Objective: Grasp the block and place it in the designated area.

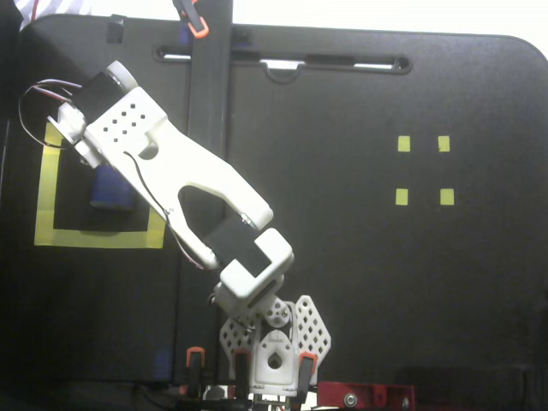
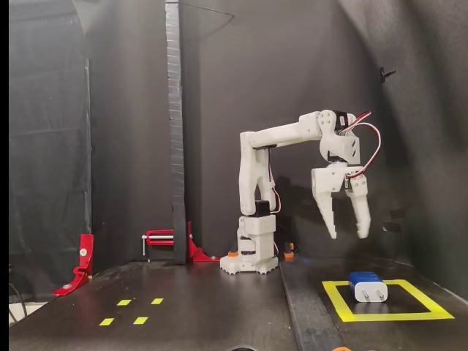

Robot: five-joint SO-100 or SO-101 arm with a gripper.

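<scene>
The dark-blue block (image 2: 368, 287) lies on the black floor inside the yellow tape frame (image 2: 338, 300), pale prongs facing the camera. In a fixed view from above, the block (image 1: 110, 188) shows inside the frame (image 1: 94, 237), partly under the arm. My gripper (image 2: 347, 232) hangs well above the block, a little to its left, fingers pointing down. It is open and empty. From above, the white wrist housing (image 1: 124, 124) hides the fingers.
Four tiny yellow squares (image 1: 424, 169) mark the table away from the frame; they also show in the side view (image 2: 131, 311). A black upright post (image 2: 174, 131) stands by the arm's base (image 2: 252, 259). Red clamps (image 2: 82, 259) sit at the table edge.
</scene>
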